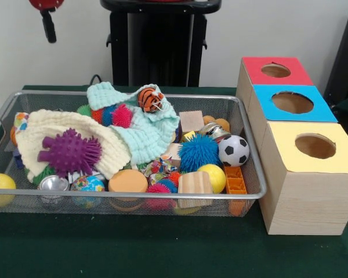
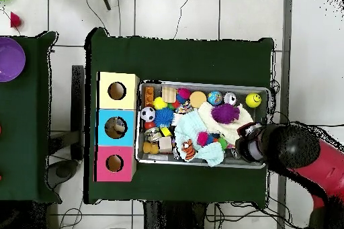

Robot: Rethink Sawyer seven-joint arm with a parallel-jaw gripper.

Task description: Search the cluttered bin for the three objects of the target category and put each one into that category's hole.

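Observation:
The cluttered bin, a silver wire mesh basket, holds a purple spiky ball, a blue spiky ball, a soccer ball, a tiger plush, a cream cloth, a mint cloth and several more balls and wooden blocks. In the front view my gripper hangs high above the bin's left end. In the overhead view the gripper is over the right end of the bin. Whether it is open is unclear. Nothing shows in it.
Three wooden boxes stand in a row beside the bin, with red, blue and yellow tops, each with a round hole. Something shows inside the blue box's hole. The black pedestal stands behind. A purple bowl sits on a side table.

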